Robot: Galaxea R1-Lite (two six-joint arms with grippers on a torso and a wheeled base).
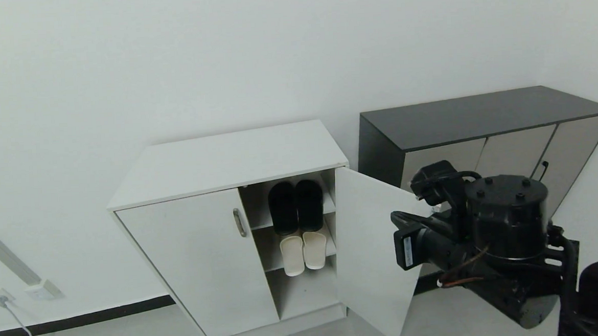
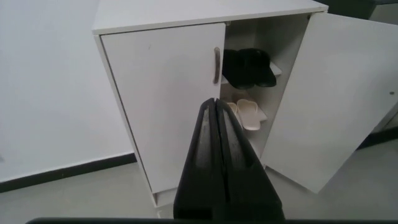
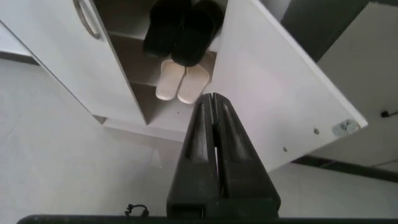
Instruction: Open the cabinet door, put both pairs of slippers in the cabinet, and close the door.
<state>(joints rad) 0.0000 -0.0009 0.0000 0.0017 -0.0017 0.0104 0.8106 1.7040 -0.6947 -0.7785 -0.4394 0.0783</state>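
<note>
Showing past open door (image 1: 372,256): black slippers (image 1: 296,206), white slippers (image 1: 303,252)

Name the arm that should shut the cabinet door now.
Right. The right claw, shut, hangs close to the open door; the left claw points at the closed door, likely a longer reach.
</note>
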